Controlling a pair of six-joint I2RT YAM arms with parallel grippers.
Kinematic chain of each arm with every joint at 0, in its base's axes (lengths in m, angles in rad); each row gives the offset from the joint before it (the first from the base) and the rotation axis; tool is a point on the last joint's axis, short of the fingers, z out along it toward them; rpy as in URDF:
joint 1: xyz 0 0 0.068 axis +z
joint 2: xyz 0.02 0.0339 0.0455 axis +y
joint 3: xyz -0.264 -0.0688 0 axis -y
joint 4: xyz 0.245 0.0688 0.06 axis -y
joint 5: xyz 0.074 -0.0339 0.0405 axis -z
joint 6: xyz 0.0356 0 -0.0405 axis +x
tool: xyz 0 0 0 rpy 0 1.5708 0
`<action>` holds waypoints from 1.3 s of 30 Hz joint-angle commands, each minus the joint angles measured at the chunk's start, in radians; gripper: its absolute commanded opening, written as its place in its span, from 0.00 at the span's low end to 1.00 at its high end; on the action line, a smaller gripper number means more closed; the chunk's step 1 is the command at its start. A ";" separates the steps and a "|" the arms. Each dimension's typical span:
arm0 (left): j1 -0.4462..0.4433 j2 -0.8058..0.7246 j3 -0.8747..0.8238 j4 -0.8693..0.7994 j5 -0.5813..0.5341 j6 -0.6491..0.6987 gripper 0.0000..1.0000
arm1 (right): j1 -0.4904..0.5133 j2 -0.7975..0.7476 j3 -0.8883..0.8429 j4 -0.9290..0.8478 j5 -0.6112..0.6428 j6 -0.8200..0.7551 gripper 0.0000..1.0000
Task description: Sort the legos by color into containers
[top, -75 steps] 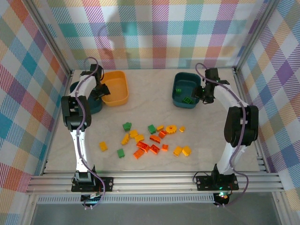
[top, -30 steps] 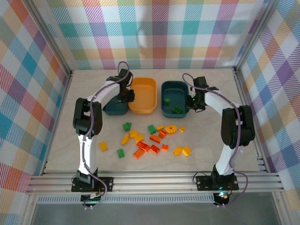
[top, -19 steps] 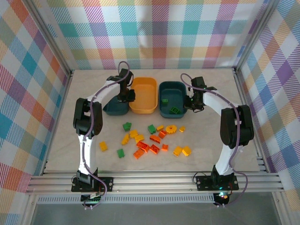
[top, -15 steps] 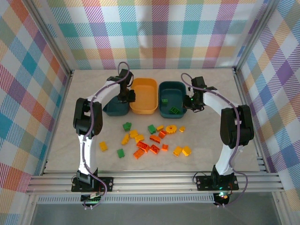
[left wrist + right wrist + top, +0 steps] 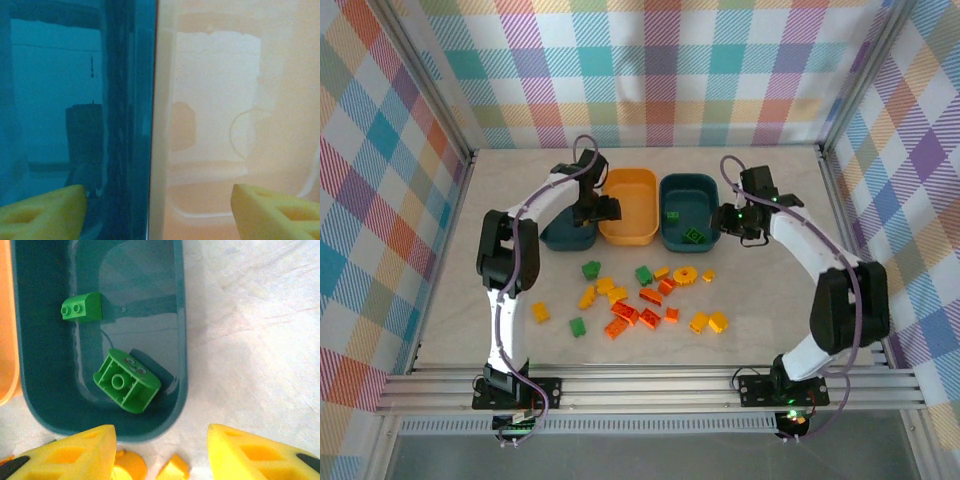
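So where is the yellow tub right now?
In the top view the yellow-orange tub sits toward the far middle of the table, between the left teal tub and the right teal tub, behind the loose legos.

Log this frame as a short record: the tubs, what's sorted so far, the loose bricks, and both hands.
tubs: left teal tub, yellow-orange tub, right teal tub, side by side in a row
sorted: two green bricks in the right teal tub
loose legos: orange-red, yellow and green, scattered on the table in front of the tubs
left hand: open, straddling the adjoining walls of the left teal and yellow-orange tubs
right hand: open, at the right teal tub's rim, holding nothing
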 commanded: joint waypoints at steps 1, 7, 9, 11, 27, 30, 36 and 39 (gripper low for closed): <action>-0.005 -0.128 -0.020 -0.010 0.033 -0.035 0.82 | 0.049 -0.078 -0.053 -0.106 0.071 0.006 0.52; -0.005 -0.364 -0.134 0.093 0.216 -0.127 0.85 | 0.126 -0.216 -0.202 -0.207 -0.022 0.051 0.58; -0.005 -0.503 -0.242 0.170 0.248 -0.159 0.90 | 0.151 -0.270 -0.255 -0.246 -0.043 0.076 0.60; -0.005 -0.618 -0.335 0.193 0.217 -0.165 0.93 | 0.183 -0.308 -0.288 -0.313 -0.028 0.101 0.61; -0.004 -1.039 -0.855 0.264 0.265 -0.290 0.97 | 0.486 -0.271 -0.418 -0.438 0.146 0.450 0.62; -0.005 -1.024 -0.843 0.271 0.269 -0.280 0.97 | 0.488 -0.233 -0.422 -0.420 0.167 0.447 0.63; -0.004 -0.989 -0.765 0.234 0.275 -0.227 0.97 | 0.487 -0.125 -0.366 -0.365 0.206 0.409 0.63; -0.001 -0.992 -0.752 0.227 0.261 -0.217 0.97 | 0.482 -0.051 -0.328 -0.353 0.241 0.369 0.64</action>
